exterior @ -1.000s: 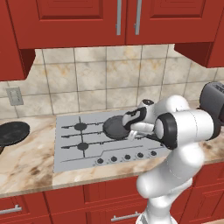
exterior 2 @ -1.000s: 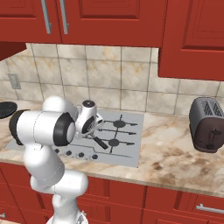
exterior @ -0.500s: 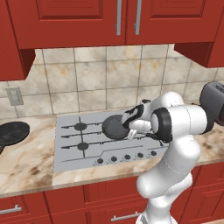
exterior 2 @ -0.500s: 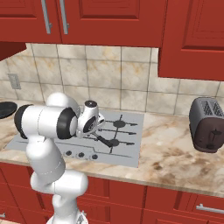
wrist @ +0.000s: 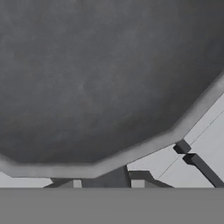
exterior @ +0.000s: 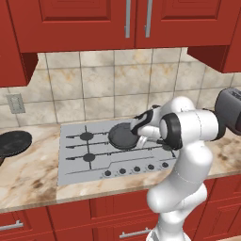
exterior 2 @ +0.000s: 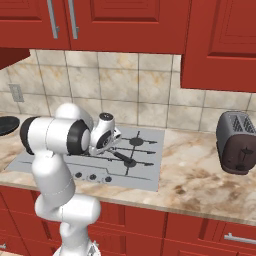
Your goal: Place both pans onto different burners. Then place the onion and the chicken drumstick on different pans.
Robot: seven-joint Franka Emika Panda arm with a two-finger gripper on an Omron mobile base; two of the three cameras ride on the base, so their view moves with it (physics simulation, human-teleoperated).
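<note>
The smaller dark-grey pan (exterior: 123, 136) is over the middle of the silver cooktop (exterior: 75, 172), covering the middle burner. My gripper (exterior: 141, 130) is at the pan's right side, shut on its handle (exterior 2: 122, 157). Whether the pan rests on the grate I cannot tell. In the hand view the pan's grey inside (wrist: 100, 74) lies close ahead, with a grate bar (wrist: 205, 171) beyond its rim. The wider black pan (exterior: 14, 142) lies on the counter left of the cooktop, also seen as the black pan (exterior 2: 6, 125). Two left burners (exterior: 86, 137) are bare. The onion and the chicken drumstick are out of view.
A dark toaster (exterior: 230, 110) stands on the counter right of the cooktop, also seen as the toaster (exterior 2: 239, 142). A row of small black knobs (exterior: 136, 169) runs along the cooktop's front. Red cabinets hang above the tiled wall.
The arm's elbow has shifted a little to the left. The pan has hardly moved and the grip on its handle is unchanged.
</note>
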